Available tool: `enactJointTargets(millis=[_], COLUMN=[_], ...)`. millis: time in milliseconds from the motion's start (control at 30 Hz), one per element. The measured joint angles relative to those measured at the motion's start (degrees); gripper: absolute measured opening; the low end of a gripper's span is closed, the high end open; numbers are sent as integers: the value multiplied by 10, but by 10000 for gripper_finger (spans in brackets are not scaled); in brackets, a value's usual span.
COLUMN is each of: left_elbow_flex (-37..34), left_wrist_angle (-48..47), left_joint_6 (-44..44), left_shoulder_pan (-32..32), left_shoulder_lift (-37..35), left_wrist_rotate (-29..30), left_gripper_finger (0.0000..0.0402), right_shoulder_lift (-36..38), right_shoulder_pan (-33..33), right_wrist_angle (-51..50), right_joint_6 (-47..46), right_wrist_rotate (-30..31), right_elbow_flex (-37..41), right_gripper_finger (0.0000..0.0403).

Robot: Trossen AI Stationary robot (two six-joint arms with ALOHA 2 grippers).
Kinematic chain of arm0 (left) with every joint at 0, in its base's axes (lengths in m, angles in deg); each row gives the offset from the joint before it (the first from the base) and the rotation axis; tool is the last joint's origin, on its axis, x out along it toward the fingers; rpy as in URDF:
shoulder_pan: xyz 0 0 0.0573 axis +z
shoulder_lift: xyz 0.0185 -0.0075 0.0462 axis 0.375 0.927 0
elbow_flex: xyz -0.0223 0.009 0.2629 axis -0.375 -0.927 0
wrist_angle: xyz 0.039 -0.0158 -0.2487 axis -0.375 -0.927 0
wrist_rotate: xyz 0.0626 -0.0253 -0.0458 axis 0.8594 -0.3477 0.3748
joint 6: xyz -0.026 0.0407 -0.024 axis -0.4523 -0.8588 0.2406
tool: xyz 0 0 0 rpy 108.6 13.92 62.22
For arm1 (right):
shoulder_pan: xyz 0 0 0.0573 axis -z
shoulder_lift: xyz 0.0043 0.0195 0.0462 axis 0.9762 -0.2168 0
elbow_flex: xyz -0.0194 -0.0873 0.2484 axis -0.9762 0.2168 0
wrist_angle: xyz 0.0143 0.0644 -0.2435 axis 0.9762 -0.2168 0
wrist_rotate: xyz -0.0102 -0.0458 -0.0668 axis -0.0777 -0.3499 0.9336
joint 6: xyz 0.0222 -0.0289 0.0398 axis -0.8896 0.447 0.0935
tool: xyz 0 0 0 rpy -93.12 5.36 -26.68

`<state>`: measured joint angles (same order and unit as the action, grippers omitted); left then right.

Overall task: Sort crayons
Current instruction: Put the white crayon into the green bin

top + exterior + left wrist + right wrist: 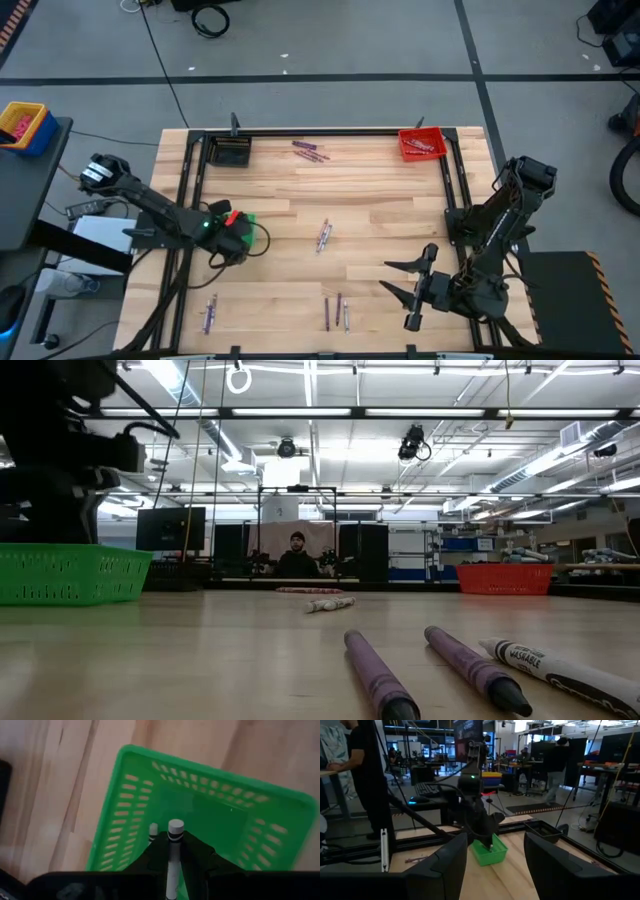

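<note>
We work at a wooden table [380, 215] with three small bins on it: a green bin [200, 815] at the left side, a black bin [229, 151] at the far left corner and a red bin [422, 143] at the far right corner. Our left gripper [172, 857] hangs directly over the green bin, with its fingers closed on a pale grey crayon [174, 850] that stands upright between them, its tip pointing down into the basket. Our right gripper [410, 290] waits near the front right of the table, fingers half open and empty. The remaining crayons lie scattered: a purple cluster [309, 152] by the far edge, a pair [322, 236] in mid-table, three [336, 312] near the front edge and another pair [210, 312] at the front left. We judge the step in hand to be the lifting of this grey crayon out of the green bin. The next move, as we see it, calls for keeping the left fingers shut until the crayon is clear of the walls, then carrying it away from the bin.
</note>
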<state>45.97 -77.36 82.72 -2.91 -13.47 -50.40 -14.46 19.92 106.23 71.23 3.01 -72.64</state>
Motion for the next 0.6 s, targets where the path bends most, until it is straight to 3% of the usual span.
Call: enactJointTargets(millis=[233,333,500,600], left_elbow_flex=[-5,5,91,168], left_wrist_angle=[11,0,-40,-66], left_joint_6=[-3,1,43,57], left_shoulder_pan=[27,31,26,0], left_shoulder_lift=[0,0,0,0], left_wrist_rotate=[-7,-46,-142,-136], left_gripper_finger=[85,110,142,145], right_shoulder_lift=[0,0,0,-13], right_shoulder_pan=[0,-8,-31,-34], right_wrist_angle=[0,3,39,15], right_joint_6=[0,-5,-10,-11], right_wrist_rotate=[0,0,-37,-30], right_elbow_flex=[0,0,0,0], right_gripper_finger=[200,200,200,200])
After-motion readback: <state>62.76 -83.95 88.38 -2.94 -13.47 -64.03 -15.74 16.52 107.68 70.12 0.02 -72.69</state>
